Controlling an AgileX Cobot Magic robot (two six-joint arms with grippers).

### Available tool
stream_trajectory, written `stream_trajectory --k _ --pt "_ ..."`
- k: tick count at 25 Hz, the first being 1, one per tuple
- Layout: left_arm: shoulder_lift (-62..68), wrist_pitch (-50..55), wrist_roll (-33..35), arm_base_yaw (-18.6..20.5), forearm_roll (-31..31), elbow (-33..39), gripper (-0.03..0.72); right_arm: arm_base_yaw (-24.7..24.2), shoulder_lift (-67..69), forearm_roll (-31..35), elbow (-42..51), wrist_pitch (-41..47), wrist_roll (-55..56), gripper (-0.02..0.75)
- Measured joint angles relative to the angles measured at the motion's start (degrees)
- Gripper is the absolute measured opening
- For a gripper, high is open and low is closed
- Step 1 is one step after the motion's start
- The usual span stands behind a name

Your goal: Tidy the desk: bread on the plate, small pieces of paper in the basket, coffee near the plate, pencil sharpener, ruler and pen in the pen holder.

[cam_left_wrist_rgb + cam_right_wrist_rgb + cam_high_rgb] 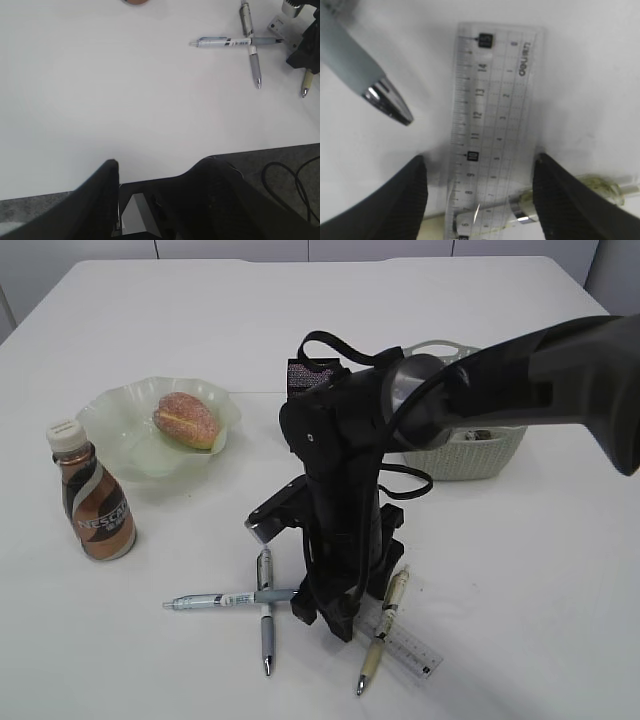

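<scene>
Both sets of jaws stand apart. On my right wrist feed, the right gripper (480, 200) is lowered to the desk (500, 570) with one finger on either side of the ruler (490, 125); the clear strip lies flat between them, and I cannot tell whether the pads touch its edges. A pale yellowish pen (545, 205) crosses over the ruler's near end, and a grey pen tip (387, 100) points in from the upper left.

From outside, I see the right arm coming down among the pens: two grey pens (265, 605) lie crossed to its left, the yellowish one to its right beside the ruler.

My left gripper (155, 200) hangs released at the desk's near edge, gripping nothing, well apart from the pens.

Farther back, the bread (187, 420) sits in the plate (120, 425), the coffee (92, 505) stands upright just beside that dish, and the basket (470, 455) and pen holder (305, 375) show behind the arm.
</scene>
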Motion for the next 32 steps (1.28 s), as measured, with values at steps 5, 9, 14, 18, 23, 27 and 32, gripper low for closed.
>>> stream_trajectory --k 5,9,14,18,23,27,32 --pt "0.0 0.0 0.0 0.0 0.0 0.0 0.424 0.0 0.0 0.2 0.0 -0.1 0.0 0.42" --pt "0.0 0.0 0.0 0.0 0.0 0.0 0.424 0.0 0.0 0.3 0.0 -0.3 0.0 0.267" --pt "0.0 0.0 0.0 0.0 0.0 0.0 0.424 0.0 0.0 0.3 0.0 -0.2 1.0 0.251" --pt "0.0 0.0 0.0 0.0 0.0 0.0 0.424 0.0 0.2 0.2 -0.5 1.6 1.2 0.251" --pt "0.0 0.0 0.0 0.0 0.0 0.0 0.424 0.0 0.9 0.0 -3.8 3.0 2.4 0.251" --pt "0.0 0.0 0.0 0.0 0.0 0.0 0.424 0.0 1.0 0.0 -6.9 3.2 3.6 0.251" --pt "0.0 0.0 0.1 0.0 0.0 0.0 0.424 0.0 1.0 0.0 -7.8 3.3 5.4 0.251"
